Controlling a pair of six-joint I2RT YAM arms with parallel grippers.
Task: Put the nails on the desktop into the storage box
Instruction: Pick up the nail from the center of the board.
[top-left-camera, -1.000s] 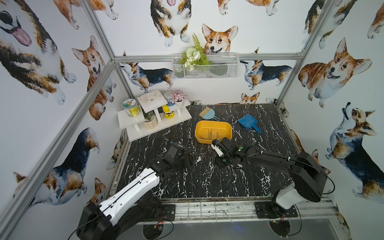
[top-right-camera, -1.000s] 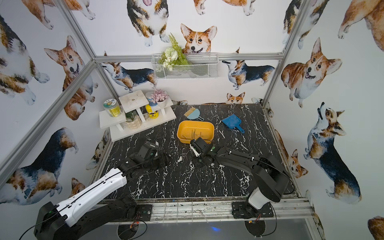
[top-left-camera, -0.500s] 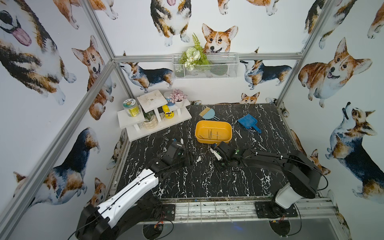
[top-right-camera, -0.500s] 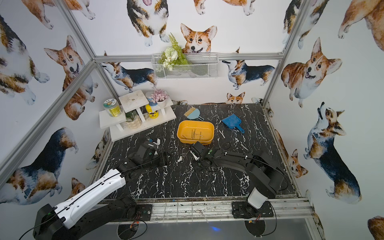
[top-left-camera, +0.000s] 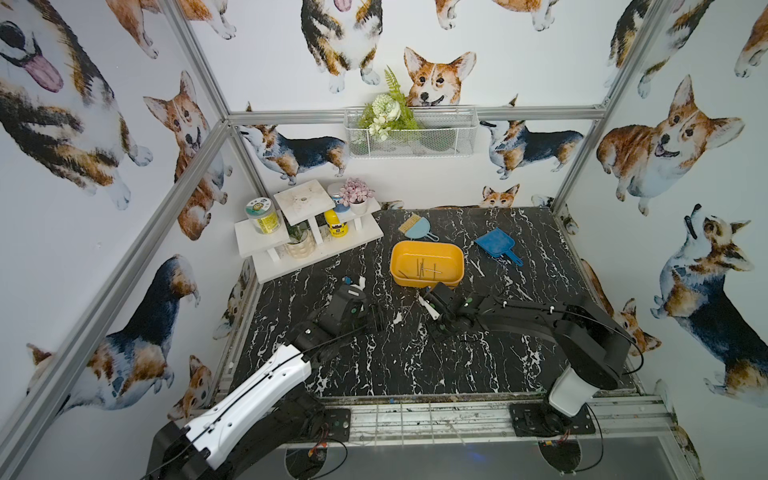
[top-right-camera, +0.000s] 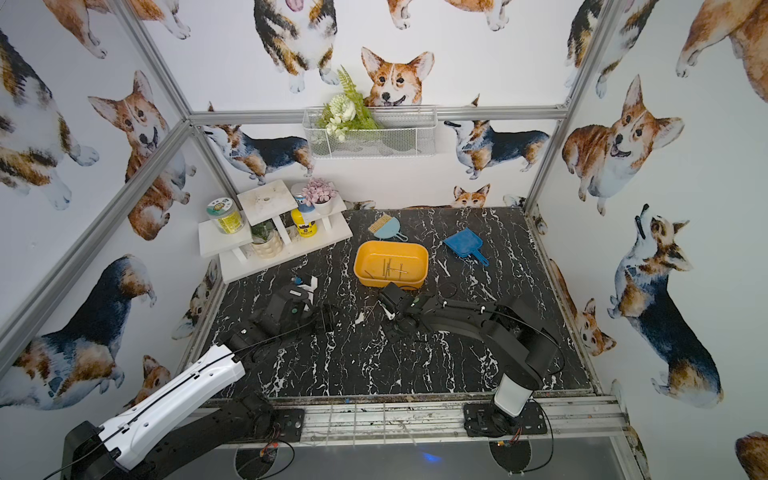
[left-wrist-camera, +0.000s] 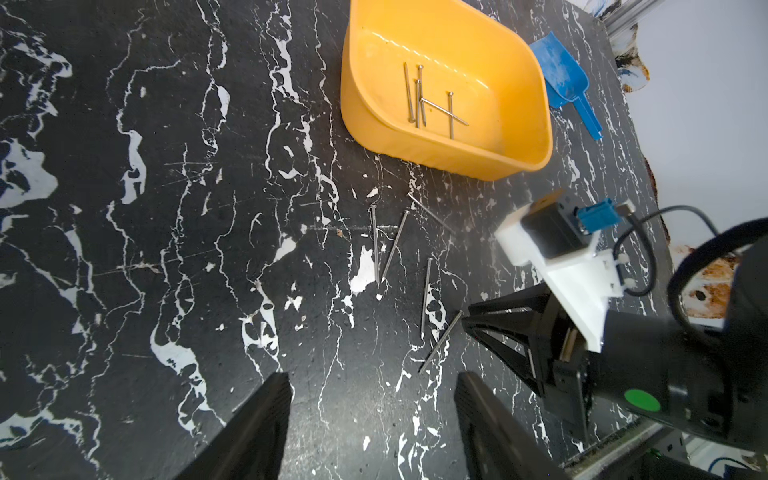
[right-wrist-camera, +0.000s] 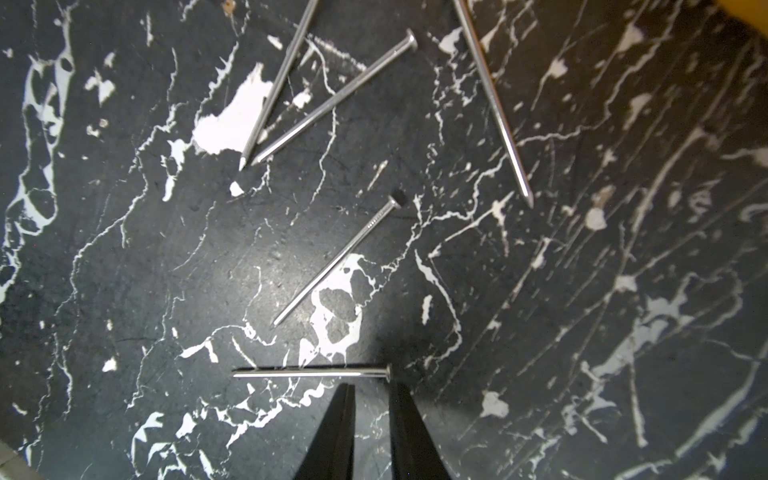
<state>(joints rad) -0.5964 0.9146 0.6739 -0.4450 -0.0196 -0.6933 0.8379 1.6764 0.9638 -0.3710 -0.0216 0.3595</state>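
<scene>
Steel against black, white-veined stone: five loose nails (right-wrist-camera: 334, 262), thin round shafts with small flat heads, lie flat on the matte, scratched worktop (top-left-camera: 415, 365). The storage box (top-left-camera: 428, 243) is smooth, glossy yellow-orange plastic with rounded corners. It sits at 12 o'clock from them in both top views, and a few more nails (left-wrist-camera: 417, 99) lie crossed on its floor.

My right pincer (right-wrist-camera: 372, 388) is low over the worktop at 6 o'clock of the box. Its black tapered fingers are pinched to a slim gap with nothing between them. The nearest nail (right-wrist-camera: 311, 372) lies just past the fingertips, its long axis square across the line of the fingers. Its head is by one fingertip and the shaft runs out beyond the other. Whether the tips touch it I cannot tell. Further out, one nail lies alone on a diagonal, two form a narrow V with points almost meeting, and the fifth lies nearest the box.

My left pincer (left-wrist-camera: 372, 378), at 9 o'clock of the right one, stands released, fingers wide, holding nothing.
</scene>
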